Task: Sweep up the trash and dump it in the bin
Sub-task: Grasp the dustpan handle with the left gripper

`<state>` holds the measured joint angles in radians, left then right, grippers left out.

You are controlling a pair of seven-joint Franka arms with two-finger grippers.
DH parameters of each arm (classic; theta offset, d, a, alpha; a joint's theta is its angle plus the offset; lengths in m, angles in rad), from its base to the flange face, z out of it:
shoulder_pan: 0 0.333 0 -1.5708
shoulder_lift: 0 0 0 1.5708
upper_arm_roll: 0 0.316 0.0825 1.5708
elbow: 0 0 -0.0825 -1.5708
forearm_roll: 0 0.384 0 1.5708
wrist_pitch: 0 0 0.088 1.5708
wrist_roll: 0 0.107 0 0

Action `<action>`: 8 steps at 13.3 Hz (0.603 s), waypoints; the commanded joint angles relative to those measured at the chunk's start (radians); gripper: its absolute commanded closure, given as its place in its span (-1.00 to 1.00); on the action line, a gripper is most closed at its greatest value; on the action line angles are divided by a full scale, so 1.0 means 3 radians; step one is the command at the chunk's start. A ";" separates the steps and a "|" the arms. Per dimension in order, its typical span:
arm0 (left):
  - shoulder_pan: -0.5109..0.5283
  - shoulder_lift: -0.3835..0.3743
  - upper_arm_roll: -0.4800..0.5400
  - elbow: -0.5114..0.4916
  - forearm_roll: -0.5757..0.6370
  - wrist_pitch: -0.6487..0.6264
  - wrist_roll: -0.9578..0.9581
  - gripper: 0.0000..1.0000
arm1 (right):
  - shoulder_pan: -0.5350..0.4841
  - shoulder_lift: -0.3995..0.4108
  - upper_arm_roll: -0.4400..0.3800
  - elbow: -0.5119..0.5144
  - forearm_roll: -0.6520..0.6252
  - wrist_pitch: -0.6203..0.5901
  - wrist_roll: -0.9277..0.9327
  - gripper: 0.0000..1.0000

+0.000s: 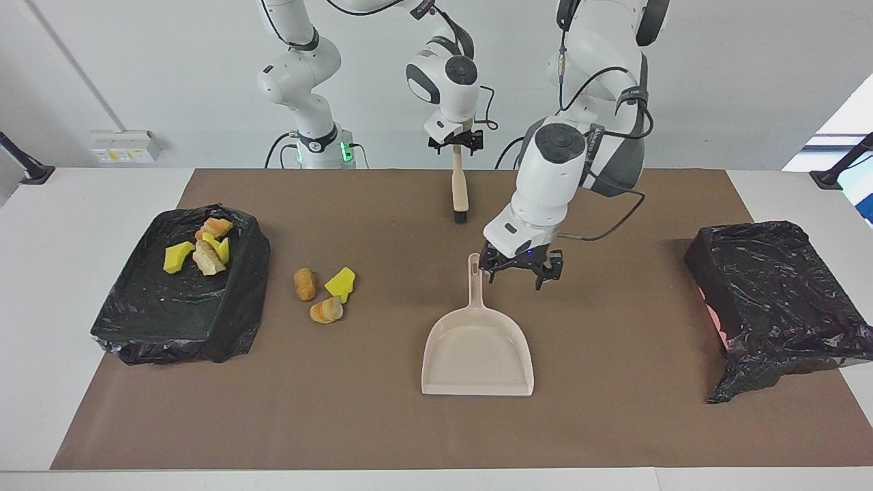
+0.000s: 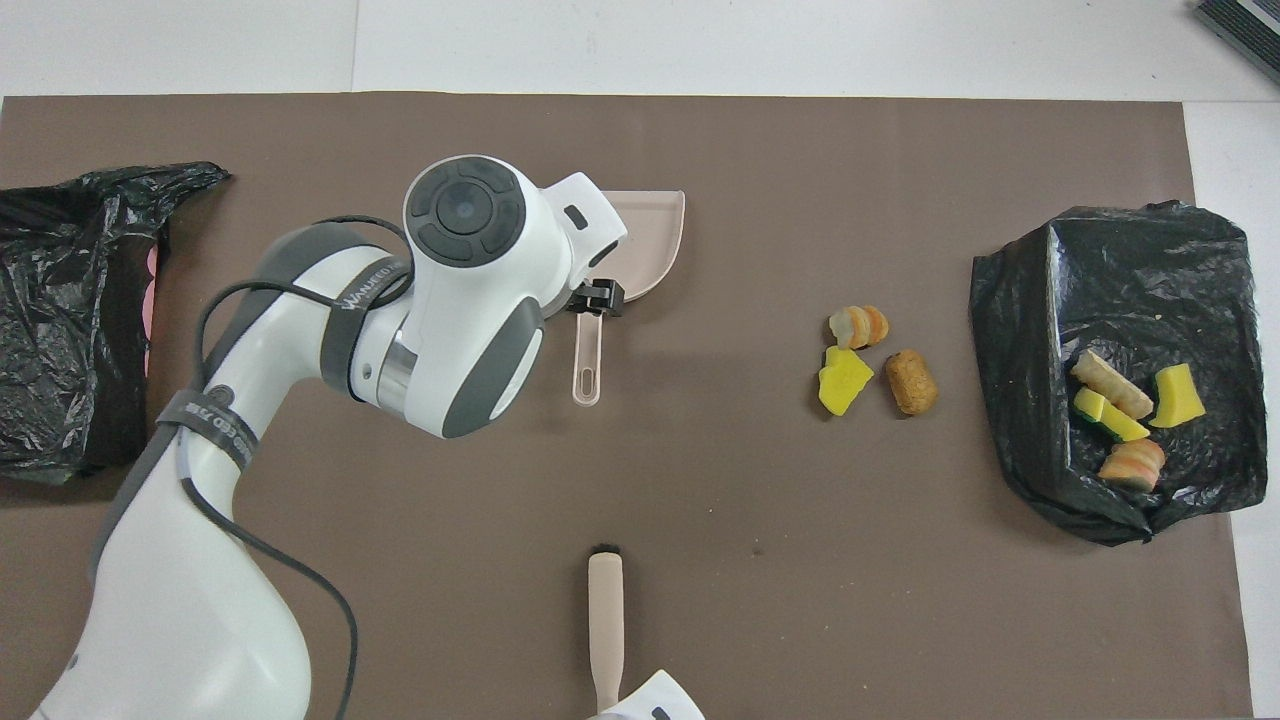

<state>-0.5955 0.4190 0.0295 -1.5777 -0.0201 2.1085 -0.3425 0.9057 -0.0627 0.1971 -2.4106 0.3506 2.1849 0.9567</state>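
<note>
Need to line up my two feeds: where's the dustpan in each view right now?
Facing view: the dustpan lies at the middle of the mat, handle toward the robots, the left gripper beside the handle.
Overhead view: the dustpan is above centre, its pan largely covered by the left arm.
Shared landmark: three loose scraps lie toward the right arm's end.

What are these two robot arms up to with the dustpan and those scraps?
They are tidying scraps. The left pincer, open, hovers beside the beige dustpan handle. The right pincer, still open, is over a small brush lying near the robots. Three scraps lie on the brown mat; four more sit in the black-lined tray. A second black-lined bin waits at the left arm's end.
</note>
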 commanded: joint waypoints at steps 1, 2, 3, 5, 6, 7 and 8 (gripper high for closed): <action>-0.0172 0.0070 0.0060 -0.0263 -0.0015 0.0273 -0.0156 -1.00 | 0.0028 -0.0077 -0.0008 -0.0079 0.0079 0.0075 0.0068 -0.08; -0.0198 0.0091 0.0060 -0.0269 -0.0005 0.0258 -0.0193 -1.00 | 0.0028 -0.0077 -0.0013 -0.0074 0.0079 0.0080 0.0068 0.62; -0.0198 0.0091 0.0055 -0.0269 -0.0015 0.0283 -0.0193 -1.00 | 0.0028 -0.0062 -0.0013 -0.0059 0.0079 0.0085 0.0073 1.00; -0.0198 0.0066 0.0055 -0.0355 -0.0020 0.0263 -0.0172 -1.00 | 0.0028 -0.0042 -0.0013 -0.0034 0.0079 0.0080 0.0073 1.00; -0.0203 0.0041 0.0055 -0.0381 -0.0020 0.0253 -0.0193 -0.97 | 0.0023 -0.0026 -0.0013 -0.0018 0.0074 0.0075 0.0063 1.00; -0.0203 0.0040 0.0055 -0.0371 -0.0020 0.0238 -0.0203 -0.48 | 0.0013 0.0004 -0.0018 0.0028 0.0064 0.0060 0.0048 1.00; -0.0198 0.0040 0.0055 -0.0356 -0.0020 0.0223 -0.0218 0.45 | 0.0003 0.0020 -0.0023 0.0089 0.0023 0.0029 0.0053 1.00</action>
<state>-0.6421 0.4602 0.0308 -1.6516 -0.0201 2.1708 -0.3939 0.9093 -0.0632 0.1942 -2.4060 0.3510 2.1870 0.9602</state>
